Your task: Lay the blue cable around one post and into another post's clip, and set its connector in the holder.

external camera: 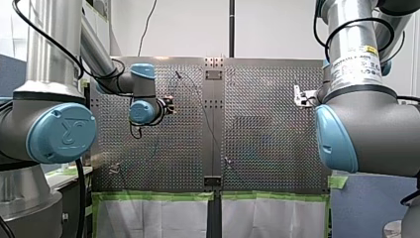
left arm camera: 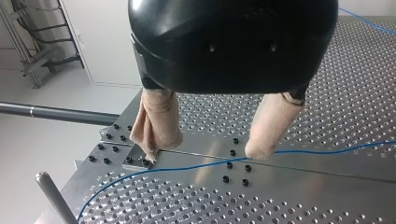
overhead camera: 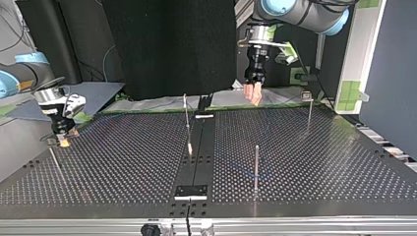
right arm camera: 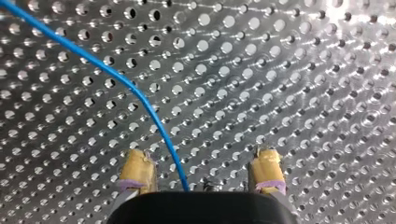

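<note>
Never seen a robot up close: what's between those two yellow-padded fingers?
The blue cable runs between the open right gripper's yellow pads, nearer one pad, over the perforated table. The right wrist view shows it.

The left gripper (left arm camera: pixel 205 151) points straight down below its wrist, its two beige fingers (left arm camera: pixel 159 126) spread well apart. The right gripper (right arm camera: pixel 201 163) points down too, its yellow pads (right arm camera: pixel 137 169) held wide. In the top view the two grippers are well apart
</note>
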`<state>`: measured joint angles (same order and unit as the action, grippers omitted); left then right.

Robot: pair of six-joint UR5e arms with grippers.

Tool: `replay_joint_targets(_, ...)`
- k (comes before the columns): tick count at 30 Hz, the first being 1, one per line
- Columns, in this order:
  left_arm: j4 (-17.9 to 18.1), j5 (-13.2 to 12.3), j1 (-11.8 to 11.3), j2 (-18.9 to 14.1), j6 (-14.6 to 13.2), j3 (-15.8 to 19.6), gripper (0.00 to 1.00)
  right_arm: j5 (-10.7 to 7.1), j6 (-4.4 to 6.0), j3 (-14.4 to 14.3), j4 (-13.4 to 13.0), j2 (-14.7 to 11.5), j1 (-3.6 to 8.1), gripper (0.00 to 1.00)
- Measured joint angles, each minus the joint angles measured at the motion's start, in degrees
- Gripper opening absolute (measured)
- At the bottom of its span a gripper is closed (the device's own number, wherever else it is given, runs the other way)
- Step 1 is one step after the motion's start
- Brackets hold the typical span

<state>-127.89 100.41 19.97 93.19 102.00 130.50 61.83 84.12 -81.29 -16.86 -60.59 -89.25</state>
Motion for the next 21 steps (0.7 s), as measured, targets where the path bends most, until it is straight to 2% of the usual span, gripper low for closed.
replay_joint_targets(3,0.00,0.00,0.00,0.01,0.13,0.00,1.00,0.18,-0.96,-0.03,0.76,-0.01,-0.05,0.99)
replay_joint_targets(12,-0.02,-0.17,0.00,0.01,0.43,0.00,1.00,0.32,-2.69,-0.05,2.39,-0.05,-0.36,0.99)
replay_joint_targets(21,0.00,-0.19,-0.06,0.01,0.72,0.00,1.00,0.69,-3.61,-0.07,3.86,-0.90,-0.47,0.99)
